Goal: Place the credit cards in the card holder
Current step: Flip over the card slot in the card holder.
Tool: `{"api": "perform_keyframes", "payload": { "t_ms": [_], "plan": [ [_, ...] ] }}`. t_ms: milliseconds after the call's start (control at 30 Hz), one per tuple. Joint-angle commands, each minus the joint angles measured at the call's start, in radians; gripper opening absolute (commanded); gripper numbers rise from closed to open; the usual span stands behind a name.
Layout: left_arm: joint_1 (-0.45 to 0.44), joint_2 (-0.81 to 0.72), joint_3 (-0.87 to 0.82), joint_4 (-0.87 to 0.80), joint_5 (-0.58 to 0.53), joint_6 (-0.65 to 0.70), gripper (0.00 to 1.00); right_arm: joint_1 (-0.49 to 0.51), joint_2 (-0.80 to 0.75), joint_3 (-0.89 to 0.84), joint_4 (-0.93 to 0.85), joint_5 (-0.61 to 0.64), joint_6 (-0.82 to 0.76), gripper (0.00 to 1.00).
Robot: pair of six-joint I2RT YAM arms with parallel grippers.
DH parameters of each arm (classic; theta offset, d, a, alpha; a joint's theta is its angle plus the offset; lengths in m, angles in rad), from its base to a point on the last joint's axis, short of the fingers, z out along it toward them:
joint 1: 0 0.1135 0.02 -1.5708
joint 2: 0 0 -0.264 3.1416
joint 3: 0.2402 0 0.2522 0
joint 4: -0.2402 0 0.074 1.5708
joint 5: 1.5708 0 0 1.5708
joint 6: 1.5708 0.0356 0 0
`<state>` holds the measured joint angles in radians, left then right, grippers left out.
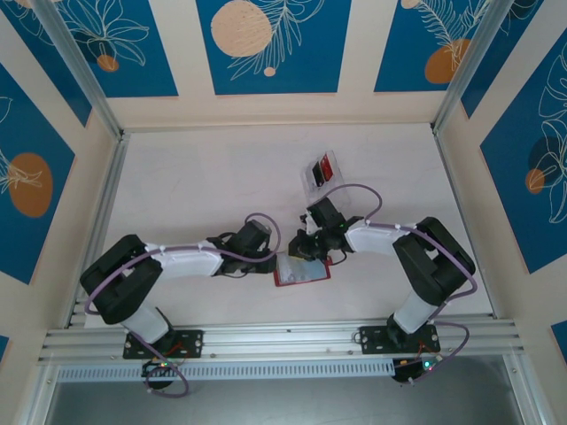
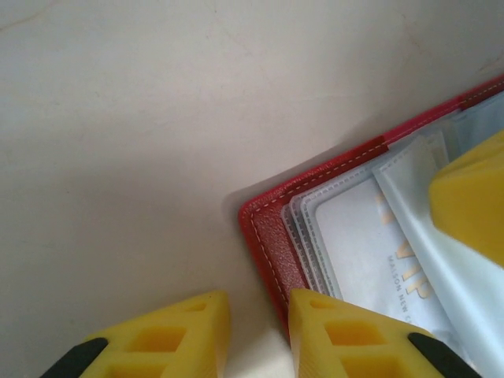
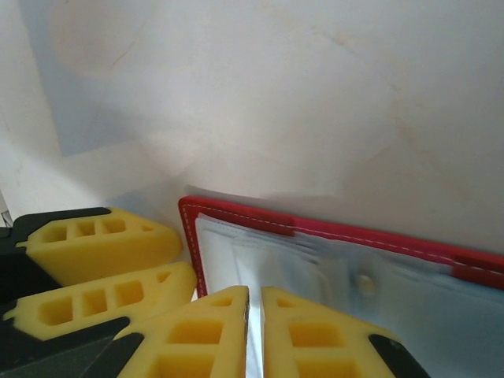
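Note:
The red card holder (image 1: 302, 272) lies open on the table between my arms, pale sleeves up (image 2: 272, 236) (image 3: 236, 211). A white card with gold lettering (image 2: 370, 244) sits inside one sleeve. My right gripper (image 1: 306, 251) (image 3: 253, 295) is part open over a thin pale sleeve leaf of the holder, lifted a little; one of its fingers (image 2: 472, 197) shows over that leaf. My left gripper (image 1: 273, 259) (image 2: 260, 315) is open by a narrow gap at the holder's left edge, one finger on the red border, bare table between. A red card (image 1: 327, 166) and a black card (image 1: 316, 174) lie farther back.
The red and black cards rest in a clear plastic tray (image 1: 310, 188) just behind the right gripper. Aluminium rails (image 1: 97, 221) and patterned walls bound the white table on three sides. My left gripper's fingers (image 3: 102, 240) sit close beside the right gripper.

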<state>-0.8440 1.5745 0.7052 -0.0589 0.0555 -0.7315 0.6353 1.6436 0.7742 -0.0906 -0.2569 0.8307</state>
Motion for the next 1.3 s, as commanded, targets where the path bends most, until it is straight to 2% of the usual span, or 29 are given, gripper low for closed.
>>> {"api": "perform_keyframes", "payload": {
  "t_ms": [0, 167, 433, 600, 700, 833, 1033, 1267],
  "plan": [
    [0.006, 0.046, -0.004, 0.016, 0.018, 0.004, 0.26, 0.025, 0.036, 0.028, 0.029, -0.052, 0.040, 0.14],
    [0.006, 0.056, -0.019, 0.017, -0.008, -0.015, 0.25, 0.052, 0.026, 0.030, 0.088, -0.105, 0.086, 0.14],
    [0.024, 0.059, -0.047, 0.034, -0.014, -0.043, 0.25, 0.079, -0.128, 0.081, -0.017, -0.123, 0.057, 0.17],
    [0.028, 0.065, -0.050, 0.044, -0.008, -0.045, 0.25, 0.064, -0.265, 0.080, -0.190, -0.015, -0.021, 0.23],
    [0.032, 0.063, -0.050, 0.048, -0.001, -0.043, 0.25, 0.025, -0.309, 0.050, -0.247, 0.033, -0.050, 0.23],
    [0.049, 0.013, -0.059, 0.060, 0.032, -0.029, 0.26, 0.006, -0.281, 0.023, -0.277, 0.090, -0.081, 0.19],
    [0.048, -0.061, -0.021, 0.009, 0.087, 0.056, 0.39, 0.052, -0.142, 0.035, -0.206, 0.094, -0.084, 0.15],
    [0.039, -0.049, 0.012, -0.020, 0.087, 0.070, 0.44, 0.092, -0.016, 0.078, -0.178, 0.118, -0.076, 0.13]
  ]
}}
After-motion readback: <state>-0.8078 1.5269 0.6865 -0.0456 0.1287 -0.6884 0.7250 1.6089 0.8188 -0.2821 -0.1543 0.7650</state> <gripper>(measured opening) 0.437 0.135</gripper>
